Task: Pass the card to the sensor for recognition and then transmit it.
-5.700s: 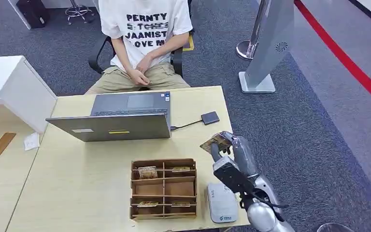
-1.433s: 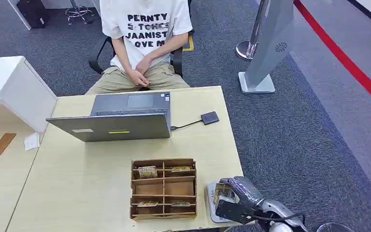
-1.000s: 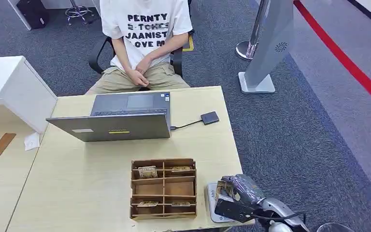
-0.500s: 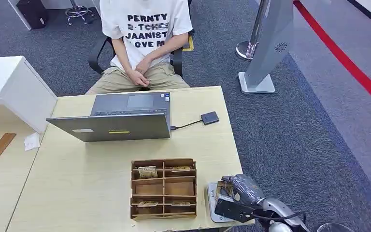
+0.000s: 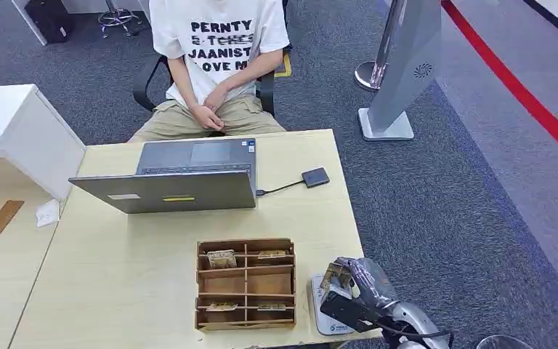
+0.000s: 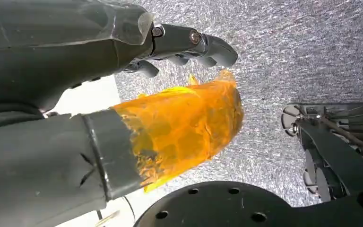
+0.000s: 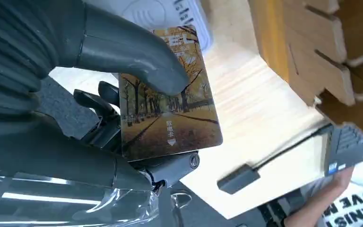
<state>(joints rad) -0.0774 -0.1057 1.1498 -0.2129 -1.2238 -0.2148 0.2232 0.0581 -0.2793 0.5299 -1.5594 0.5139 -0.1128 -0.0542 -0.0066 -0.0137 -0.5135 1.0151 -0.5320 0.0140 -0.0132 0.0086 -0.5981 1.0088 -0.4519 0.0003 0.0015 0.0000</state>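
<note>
Light wood table (image 5: 152, 254) under the hand. Grey carpet (image 5: 443, 203) to its right, red floor stripe (image 5: 523, 94) further right. Grey panel stand (image 5: 407, 65) ahead of it. Black office chair (image 5: 149, 87) ahead-left, white cabinet (image 5: 14, 138) far left.

White T-shirt (image 5: 218, 36) of the seated person: black capitals are printed in 4 lines, read as "PERNTY", a struck-through line, "JAANIST" and "LOVE M", the last cut off by an arm. Card (image 7: 168, 101), held by the right hand (image 7: 104, 85): 3 small white Chinese characters are printed above a heart, too small to be made out.
</note>
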